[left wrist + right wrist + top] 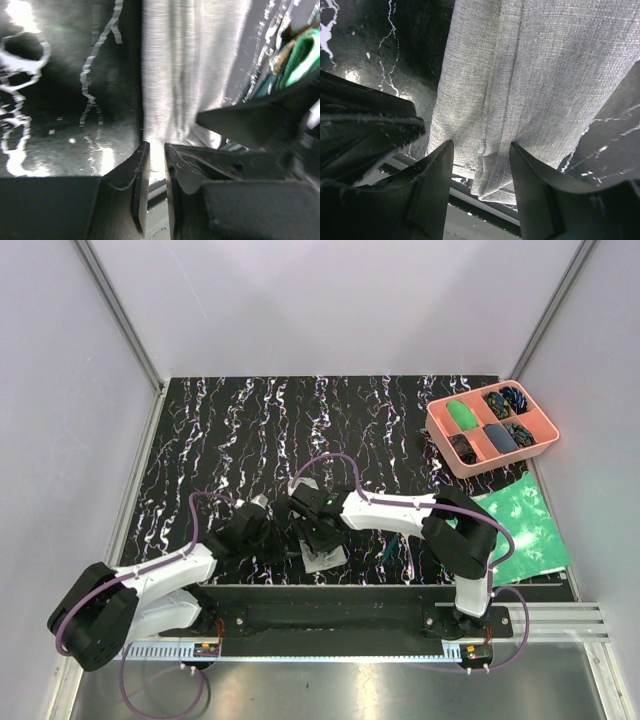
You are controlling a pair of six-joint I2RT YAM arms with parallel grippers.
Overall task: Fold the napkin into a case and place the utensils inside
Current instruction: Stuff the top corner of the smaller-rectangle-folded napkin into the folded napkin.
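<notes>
The left arm (165, 575) and the right arm (385, 512) are white with chunky black joints, and a thin purple cable (330, 456) runs along each

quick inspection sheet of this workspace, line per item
surface: black white-veined table
job's things: folded grey napkin at the near edge; teal-handled utensil beside it
clutter: pink tray with small items; green mottled sheet
grippers: right gripper open over the napkin's end; left gripper nearly closed at its edge, grip unclear
cables: purple cables looping along both arms
surroundings: pale walls
</notes>
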